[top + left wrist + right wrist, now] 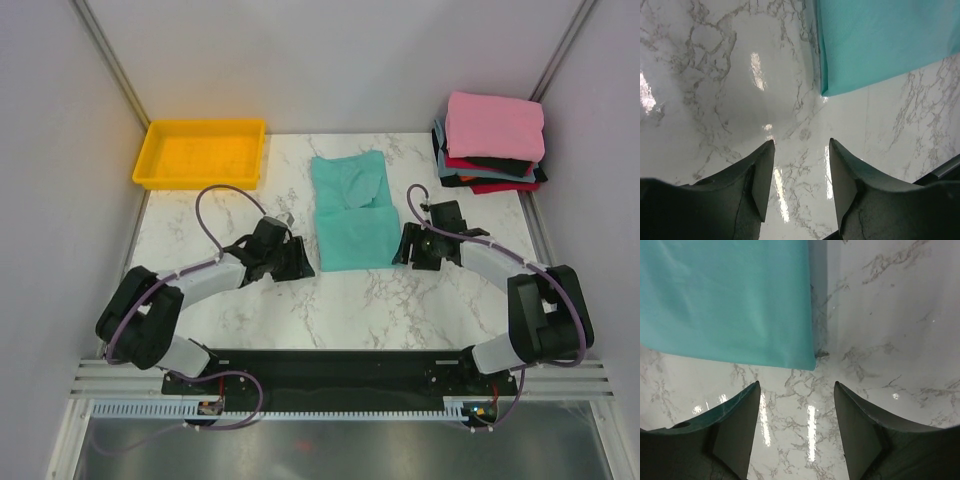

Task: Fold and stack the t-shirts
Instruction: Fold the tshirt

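Beside left end effector (801,150), teal t-shirt (880,40)

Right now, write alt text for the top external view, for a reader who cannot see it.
A partly folded teal t-shirt lies centred on the marble table, with the left gripper and right gripper low on either side. A stack of folded shirts, pink on top, sits far right; a yellow tray far left.
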Robot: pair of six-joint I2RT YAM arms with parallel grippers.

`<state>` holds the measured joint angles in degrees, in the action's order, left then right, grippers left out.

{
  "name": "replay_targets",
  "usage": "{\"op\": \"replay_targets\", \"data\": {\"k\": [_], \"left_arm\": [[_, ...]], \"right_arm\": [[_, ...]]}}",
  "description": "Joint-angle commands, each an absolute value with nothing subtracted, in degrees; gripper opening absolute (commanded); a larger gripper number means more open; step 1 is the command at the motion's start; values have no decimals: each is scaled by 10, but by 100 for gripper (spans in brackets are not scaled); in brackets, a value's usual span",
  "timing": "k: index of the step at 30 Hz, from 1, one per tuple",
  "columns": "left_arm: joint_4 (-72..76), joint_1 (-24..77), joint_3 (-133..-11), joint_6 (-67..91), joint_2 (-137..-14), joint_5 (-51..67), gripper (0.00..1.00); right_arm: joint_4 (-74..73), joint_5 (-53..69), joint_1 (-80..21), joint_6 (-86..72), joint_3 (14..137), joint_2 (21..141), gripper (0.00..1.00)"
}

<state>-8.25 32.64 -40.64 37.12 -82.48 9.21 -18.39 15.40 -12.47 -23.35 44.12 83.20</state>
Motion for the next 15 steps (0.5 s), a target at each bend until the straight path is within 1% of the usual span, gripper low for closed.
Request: {"op": "replay_targets", "data": {"k": [1, 6, 8, 9, 11, 12, 14, 15], "left_arm": [[-2, 330, -410, 395, -859, 106, 55], [25, 329, -407, 405, -889, 108, 54], [32, 330, -407, 406, -894, 105, 54], [34, 330, -407, 407, -901, 105, 54], [41, 330, -408, 410, -906, 106, 54], [46, 330, -409, 412, -915, 105, 54], [50, 330, -410, 415, -921, 105, 54], [56, 330, -410, 417, -925, 105, 55]], "right_arm": [[-139, 142, -122, -236, 439, 855, 68], [-107, 156, -121, -237, 432, 893, 58], [-98, 158, -121, -238, 425, 903, 57], [-90, 159, -120, -237, 423, 906, 52], [-85, 159, -120, -239, 419, 915, 46], [-81, 163, -120, -238, 418, 918, 40], [-78, 166, -121, -239, 417, 925, 35], [-76, 170, -120, -240, 417, 925, 30]]}}
